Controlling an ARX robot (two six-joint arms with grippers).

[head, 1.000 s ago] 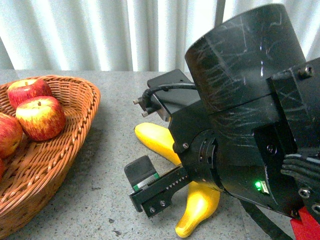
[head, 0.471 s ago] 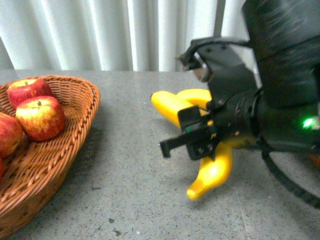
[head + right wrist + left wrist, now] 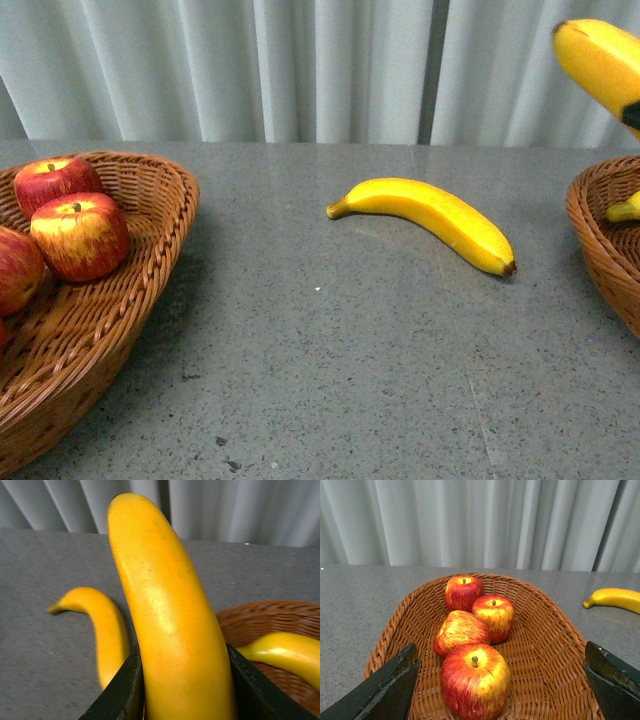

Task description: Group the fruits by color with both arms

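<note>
Front view, left edge: apples (image 3: 80, 235) sit in a basket (image 3: 150, 260), left jaws gaping empty over them. Mid-frame, one banana (image 3: 430, 215) lies on the worktop (image 3: 330, 380). Upper right, right jaws clamp a second banana (image 3: 600, 65) above the banana basket (image 3: 595, 235); next, probably, lower and release.

Light is even, soft and bright enough on all three feeds, coming from above. The curtain (image 3: 300, 70) is pale but not blown out. On the front feed I see a faint shadow along the near side of the lying banana (image 3: 430, 215), and a darker one right of the left basket (image 3: 150, 260). The apples (image 3: 475, 680) are sharp, with small glossy highlights. The held banana (image 3: 170, 620) is close to the lens, with a broad sheen and slightly soft. The lying banana behind it is blurred.
</note>
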